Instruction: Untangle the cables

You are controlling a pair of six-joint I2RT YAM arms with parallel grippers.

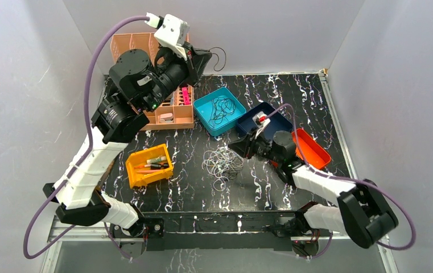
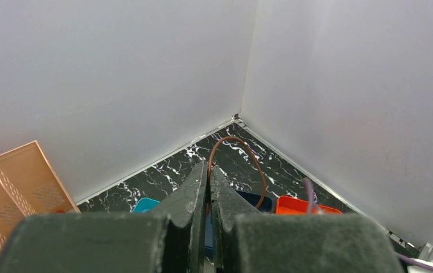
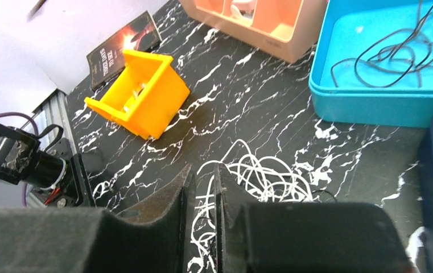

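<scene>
Bare table (image 1: 185, 153) lies open between the yellow bin (image 1: 148, 166) and the white tangle (image 1: 222, 162). The teal tray (image 1: 205, 121) and navy tray (image 1: 276, 119) crowd my right side. My left gripper (image 2: 208, 168), raised near the back wall, is clamped on a dark cable (image 2: 232, 137). My right gripper (image 3: 202, 170) is nearly closed above the tangle's edge with nothing in its gap.

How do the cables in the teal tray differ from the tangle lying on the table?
The tray cables are black; the table tangle is white. The tray cables lie in loose, open loops inside the teal tray; the table tangle is denser, on the marbled table. Both are thin, curly wires.
</scene>
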